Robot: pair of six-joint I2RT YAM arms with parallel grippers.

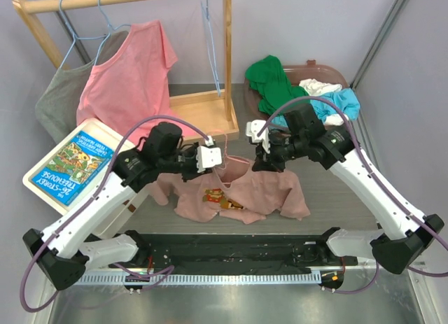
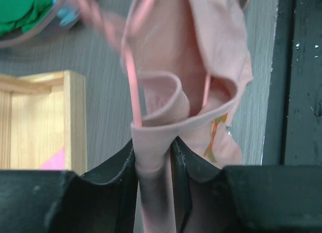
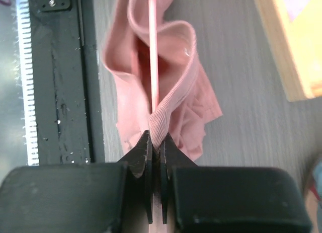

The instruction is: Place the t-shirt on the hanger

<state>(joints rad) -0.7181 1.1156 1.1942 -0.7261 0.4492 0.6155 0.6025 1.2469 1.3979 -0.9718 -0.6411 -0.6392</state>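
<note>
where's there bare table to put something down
Bare table right of the t-shirt, under the right arm; a narrow strip between the rack base and the bin. Crowded in the middle around the t-shirt, and left where the book sits.

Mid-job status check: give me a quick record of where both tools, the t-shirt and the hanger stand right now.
left tool: partly open around the collar ribbing of the t-shirt
right tool: closed on the collar ribbing, on the other side
t-shirt: collar held up between both tools; body crumpled on the table, print facing up
hanger: thin pink wire running through the collar opening
fit on hanger: cannot tell whether the shoulders are seated
</note>
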